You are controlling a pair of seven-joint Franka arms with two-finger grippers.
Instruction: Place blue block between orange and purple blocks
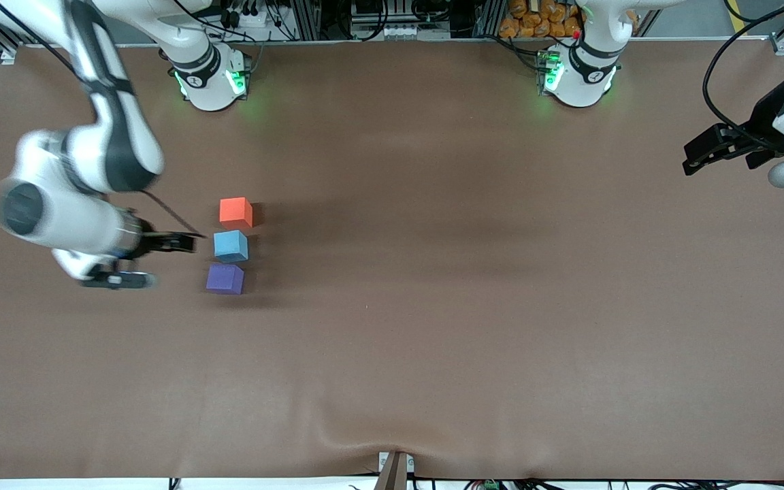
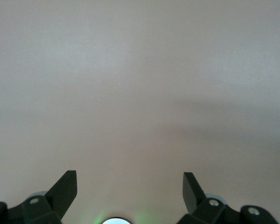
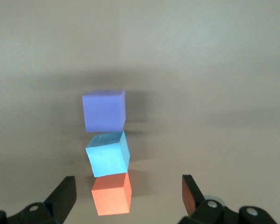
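The blue block (image 1: 231,246) sits on the table between the orange block (image 1: 236,211) and the purple block (image 1: 224,278), in one close row, turned slightly askew. The orange block is farther from the front camera, the purple block nearer. My right gripper (image 1: 154,258) is open and empty over bare table beside the row, toward the right arm's end. The right wrist view shows the purple block (image 3: 104,110), blue block (image 3: 108,153) and orange block (image 3: 112,194) ahead of the open right gripper (image 3: 129,189). My left gripper (image 1: 697,155) waits open and empty over the left arm's end of the table.
The brown table cover (image 1: 474,286) has a wrinkle at its front edge (image 1: 392,442). The left wrist view shows only bare cover (image 2: 140,93) beneath the left gripper (image 2: 129,186).
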